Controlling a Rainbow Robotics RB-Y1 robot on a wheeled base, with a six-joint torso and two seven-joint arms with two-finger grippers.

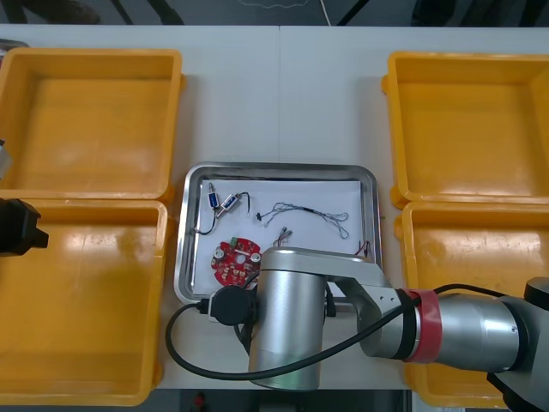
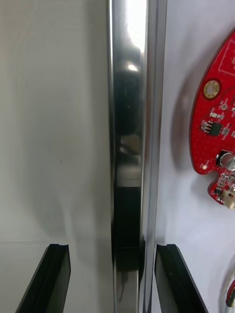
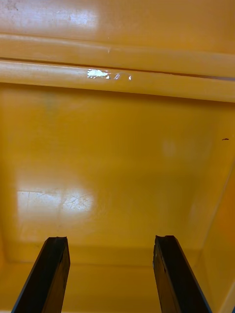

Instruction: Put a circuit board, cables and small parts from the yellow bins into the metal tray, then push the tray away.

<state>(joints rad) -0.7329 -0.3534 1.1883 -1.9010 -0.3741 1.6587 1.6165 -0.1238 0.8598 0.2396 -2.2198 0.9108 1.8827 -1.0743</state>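
Note:
The metal tray [image 1: 364, 184], white inside, sits between the bins. It holds a round red circuit board [image 1: 232, 260], a thin cable [image 1: 309, 212], a black cable [image 1: 202, 227] and small metal parts [image 1: 228, 203]. My right arm [image 1: 287, 318] reaches across the table's near edge and covers the tray's near rim. In the right wrist view my right gripper [image 2: 113, 281] is open and straddles the shiny tray rim [image 2: 128, 146], one finger outside and one over the white inside, with the circuit board [image 2: 215, 122] just beyond. My left gripper [image 3: 111, 274] hangs open over a bin floor [image 3: 112, 161].
Two yellow bins stand on the left [image 1: 90, 120] [image 1: 81, 300] and two on the right [image 1: 472, 129] [image 1: 480, 257], all bare inside. My left arm [image 1: 17, 227] sits at the far left edge. Bare table lies beyond the tray's far rim.

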